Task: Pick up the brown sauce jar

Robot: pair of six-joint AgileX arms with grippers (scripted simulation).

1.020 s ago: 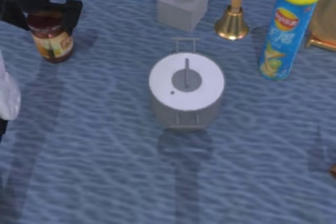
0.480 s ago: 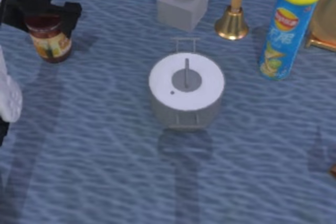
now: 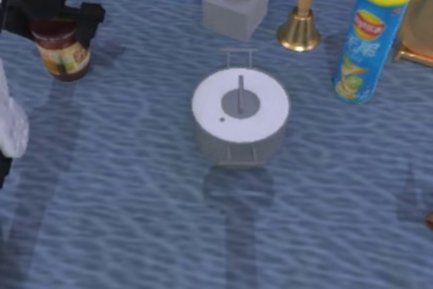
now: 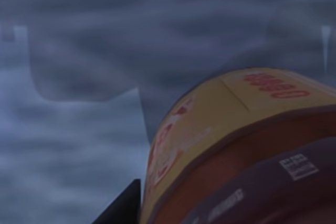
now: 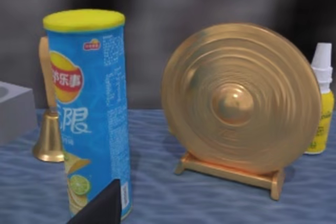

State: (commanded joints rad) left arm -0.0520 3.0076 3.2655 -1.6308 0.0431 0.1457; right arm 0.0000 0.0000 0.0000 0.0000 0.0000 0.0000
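**Entry: jar at far left corner, in our left gripper**

Brown sauce jar (image 3: 62, 51): upright at the table's far left, maroon lid and orange-yellow label showing. Our left gripper (image 3: 54, 13) sits over it, dark fingers (image 3: 90, 17) closed against the lid on either side; whether the base has left the table (image 3: 135, 221) we cannot tell. Right arm: parked out of the top view, finger state not discernible. Also present: white round device (image 3: 240, 121), grey block (image 3: 235, 5), brass bell (image 3: 300, 26), blue chips can (image 3: 369, 38), gold disc on stand (image 5: 240, 103), small yellow bottle (image 5: 321, 103).
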